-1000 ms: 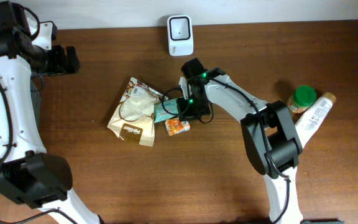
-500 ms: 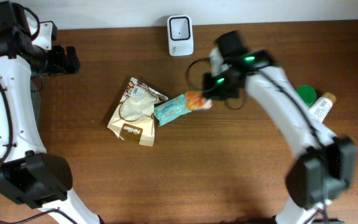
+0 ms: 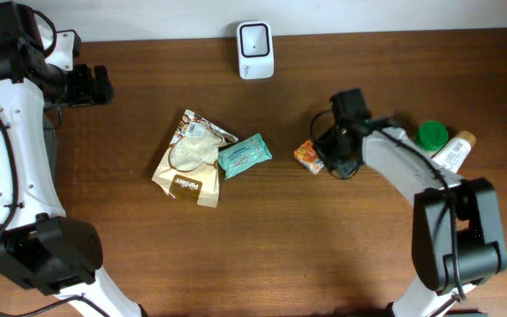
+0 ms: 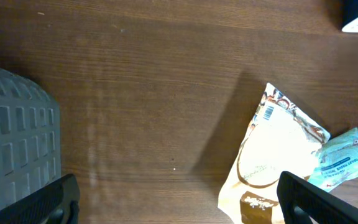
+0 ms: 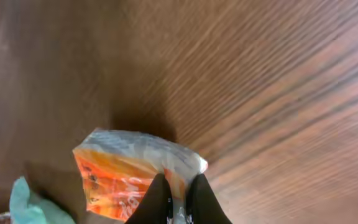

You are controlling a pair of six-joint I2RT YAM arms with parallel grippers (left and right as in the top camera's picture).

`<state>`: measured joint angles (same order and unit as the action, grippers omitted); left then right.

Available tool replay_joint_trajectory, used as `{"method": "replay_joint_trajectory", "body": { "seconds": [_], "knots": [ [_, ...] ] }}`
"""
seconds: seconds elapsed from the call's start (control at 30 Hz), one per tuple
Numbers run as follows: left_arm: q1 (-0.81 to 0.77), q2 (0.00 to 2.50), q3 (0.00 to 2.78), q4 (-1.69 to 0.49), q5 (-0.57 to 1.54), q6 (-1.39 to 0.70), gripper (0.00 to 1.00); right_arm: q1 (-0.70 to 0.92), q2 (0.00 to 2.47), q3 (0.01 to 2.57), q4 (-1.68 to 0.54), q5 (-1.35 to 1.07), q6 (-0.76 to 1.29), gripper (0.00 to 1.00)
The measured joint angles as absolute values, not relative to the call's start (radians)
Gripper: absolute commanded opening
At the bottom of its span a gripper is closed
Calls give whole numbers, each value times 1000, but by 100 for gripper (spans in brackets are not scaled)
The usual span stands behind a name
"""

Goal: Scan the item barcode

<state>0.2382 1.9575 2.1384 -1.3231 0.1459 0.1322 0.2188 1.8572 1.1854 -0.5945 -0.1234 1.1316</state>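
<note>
Overhead, right claw (image 3: 324, 158) clenched on orange packet (image 3: 306, 155), left claw (image 3: 105, 85) spread wide, green-lidded jar (image 3: 431, 134) closed.

Overhead: fixed high above, looks straight down on the whole table (image 3: 262, 255), far off.
Left wrist: looks down from well above, between the spread fingers of the left gripper (image 4: 179, 202); beige pouch (image 4: 278, 155) and teal pack (image 4: 347, 158) ahead of the right-hand jaw.
Right wrist: very near, looks along the right gripper (image 5: 176, 186); orange packet (image 5: 129, 171) pinched at the jaw tips.
Shared: beige pouch and teal pack, overhead with left wrist; orange packet, overhead with right wrist.
</note>
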Motion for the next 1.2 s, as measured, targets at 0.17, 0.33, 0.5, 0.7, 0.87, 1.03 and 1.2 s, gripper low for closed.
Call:
{"method": "replay_joint_trajectory", "body": {
  "seconds": [0.17, 0.33, 0.5, 0.7, 0.87, 1.03, 1.2],
  "knots": [
    [238, 1958, 2138, -1323, 146, 132, 99, 245, 1858, 1171, -570, -96, 1165, 58],
    [238, 1958, 2138, -1323, 146, 132, 99, 245, 1858, 1172, -578, -98, 1015, 94],
    [238, 1958, 2138, -1323, 146, 132, 99, 245, 1858, 1263, -725, -123, 726, 94],
    [238, 1958, 2138, -1323, 146, 132, 99, 243, 1858, 1523, -921, -148, 220, 91],
    [238, 1958, 2138, -1323, 146, 132, 99, 208, 1870, 1552, -952, -220, 17, 68],
    [238, 1958, 2138, -1323, 146, 132, 99, 150, 2001, 1554, -978, -280, -69, 57],
    [238, 1958, 2138, -1323, 146, 132, 99, 138, 2056, 1554, -976, -305, -102, 55]
  ]
}}
